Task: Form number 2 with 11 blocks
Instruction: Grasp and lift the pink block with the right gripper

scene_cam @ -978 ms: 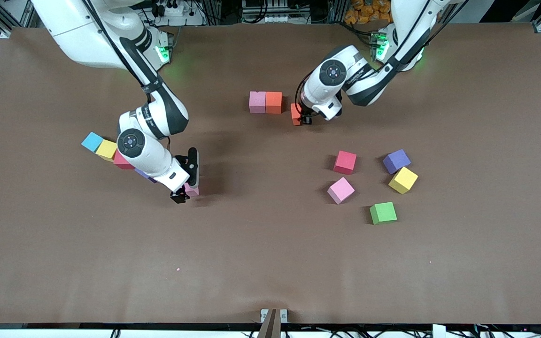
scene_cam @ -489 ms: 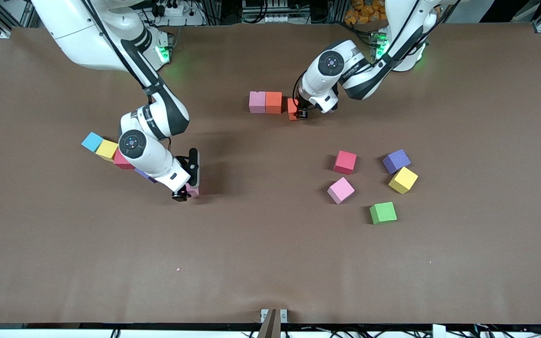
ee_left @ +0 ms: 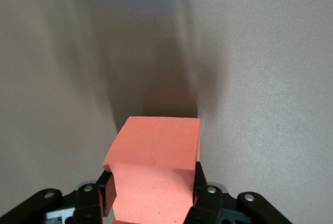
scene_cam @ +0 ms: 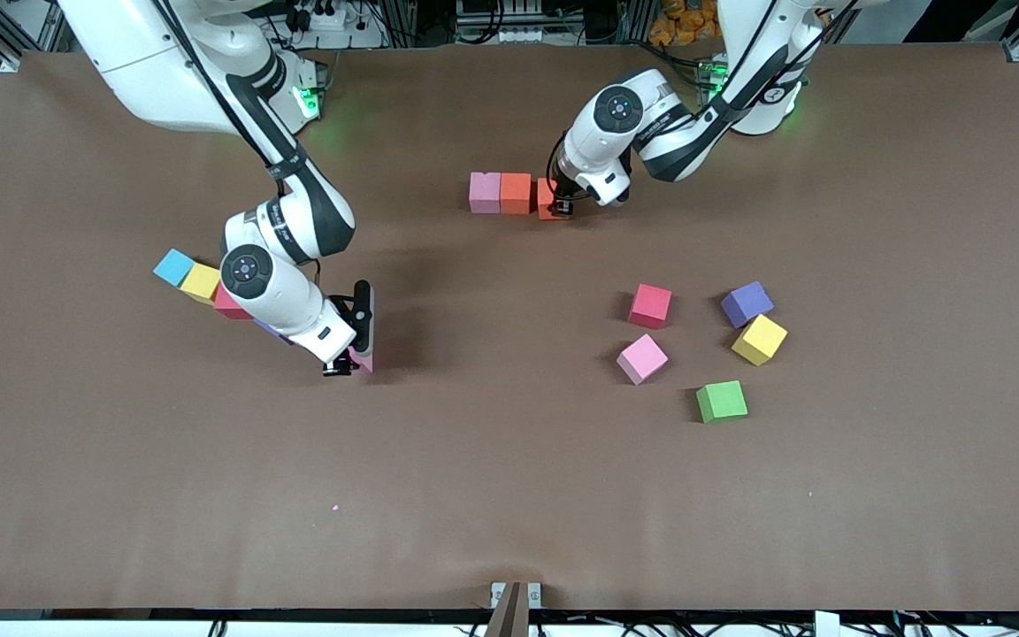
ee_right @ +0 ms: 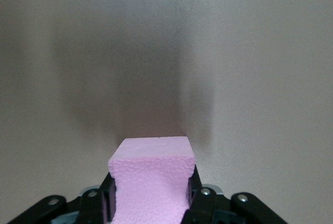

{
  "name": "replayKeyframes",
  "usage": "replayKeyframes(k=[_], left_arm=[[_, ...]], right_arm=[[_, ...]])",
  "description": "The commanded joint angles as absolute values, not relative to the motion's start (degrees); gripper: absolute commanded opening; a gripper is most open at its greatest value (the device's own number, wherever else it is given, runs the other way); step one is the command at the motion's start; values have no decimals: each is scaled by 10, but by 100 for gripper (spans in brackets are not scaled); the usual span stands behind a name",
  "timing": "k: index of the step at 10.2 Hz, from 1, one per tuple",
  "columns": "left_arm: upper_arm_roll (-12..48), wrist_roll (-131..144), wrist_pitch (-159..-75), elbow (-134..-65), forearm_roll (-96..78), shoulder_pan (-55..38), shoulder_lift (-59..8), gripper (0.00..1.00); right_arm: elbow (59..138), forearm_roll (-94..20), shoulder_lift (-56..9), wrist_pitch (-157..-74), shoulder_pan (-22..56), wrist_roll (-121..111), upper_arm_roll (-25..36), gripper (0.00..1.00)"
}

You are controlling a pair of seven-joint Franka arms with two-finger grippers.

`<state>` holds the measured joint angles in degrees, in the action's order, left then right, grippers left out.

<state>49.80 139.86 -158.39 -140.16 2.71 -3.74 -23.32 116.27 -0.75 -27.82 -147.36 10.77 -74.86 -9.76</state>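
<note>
- The brown table (scene_cam: 509,495) carries loose blocks toward the left arm's end: red (scene_cam: 650,306), pink (scene_cam: 642,358), purple (scene_cam: 747,303), yellow (scene_cam: 759,340), green (scene_cam: 722,401).
- Left gripper (scene_cam: 563,209) is clamped on an orange block (ee_left: 156,156), beside the pink-orange pair (scene_cam: 500,193).
- Right gripper (scene_cam: 346,363) is clamped on a pink block (ee_right: 151,177) at the table.

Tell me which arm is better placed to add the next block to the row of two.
Left. Its claw is shut on an orange block right beside the pink and orange row. The right claw grips a pink block much nearer the front camera, toward its own end.
</note>
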Motion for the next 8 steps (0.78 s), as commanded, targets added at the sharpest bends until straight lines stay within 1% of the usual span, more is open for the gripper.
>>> replayKeyframes(k=[1,3,6,8], left_arm=[[498,1376,-1604,-1412,21,-38,-229,24],[497,1369,-1613,-1411,21,-37,-235,24],[497,1362,-1622,-1411,21,-37,-240,24],[497,1363,-1622,-1410,21,-37,-245,25]], right_arm=[[1165,-4,-253,-1467,98,-748,-100,42],[1165,-5,-230,-1442,98,-745,-100,41],[1165,-6,-193,-1377,96,-721,-100,41],[1166,-7,-185,-1368,96,-714,-100,41]])
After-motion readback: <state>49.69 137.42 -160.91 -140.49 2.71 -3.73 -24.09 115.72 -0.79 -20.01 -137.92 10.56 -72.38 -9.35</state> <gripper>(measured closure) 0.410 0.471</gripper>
